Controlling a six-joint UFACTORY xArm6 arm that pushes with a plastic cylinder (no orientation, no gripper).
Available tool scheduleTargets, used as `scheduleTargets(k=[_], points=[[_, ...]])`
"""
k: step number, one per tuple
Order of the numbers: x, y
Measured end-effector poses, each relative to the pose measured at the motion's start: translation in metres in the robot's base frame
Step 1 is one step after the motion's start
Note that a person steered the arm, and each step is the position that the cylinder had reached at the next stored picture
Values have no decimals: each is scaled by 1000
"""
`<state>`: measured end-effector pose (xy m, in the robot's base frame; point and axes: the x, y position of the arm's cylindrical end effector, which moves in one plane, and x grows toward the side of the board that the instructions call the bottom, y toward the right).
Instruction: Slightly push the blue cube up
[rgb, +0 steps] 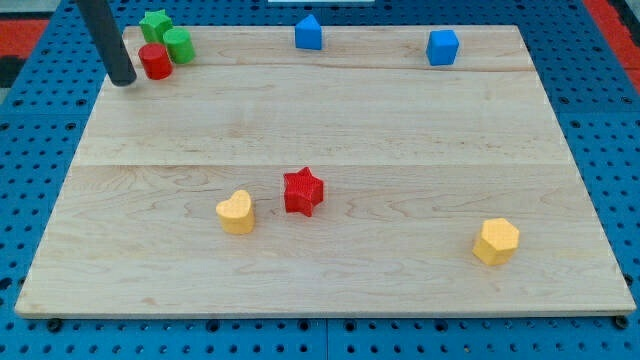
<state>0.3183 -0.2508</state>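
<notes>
A: Nearest the camera: yellow hexagon block (496, 241) at near right, yellow heart block (236, 212) near centre-left, red star block (303, 191) just right of the heart and slightly farther back. All three sit apart on the wooden board (400, 120).

B: Blue cube?

A: Blue cube (442, 47) is at the far right, close to the board's far edge. A second blue block (309, 33), pointed on top, sits at far centre, well apart from the cube.

B: Tool?

A: My tip (123, 80) is at the far left, just left of the red cylinder (155, 62), touching or nearly so; can't tell which. It's a plain rod, no jaws to open or close, clamped on nothing. Green cylinder (178, 45) and green star block (155, 25) cluster right behind the red one. Tip is well apart from the blue cube.
</notes>
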Motion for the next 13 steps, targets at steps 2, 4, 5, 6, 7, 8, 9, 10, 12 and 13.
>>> scheduleTargets(k=[2, 4, 5, 6, 7, 8, 9, 10, 12, 13], points=[[6, 1], [9, 1], [25, 26], [34, 88], [31, 151], [23, 214], [9, 274], [-2, 333], [-39, 439], [-65, 429]])
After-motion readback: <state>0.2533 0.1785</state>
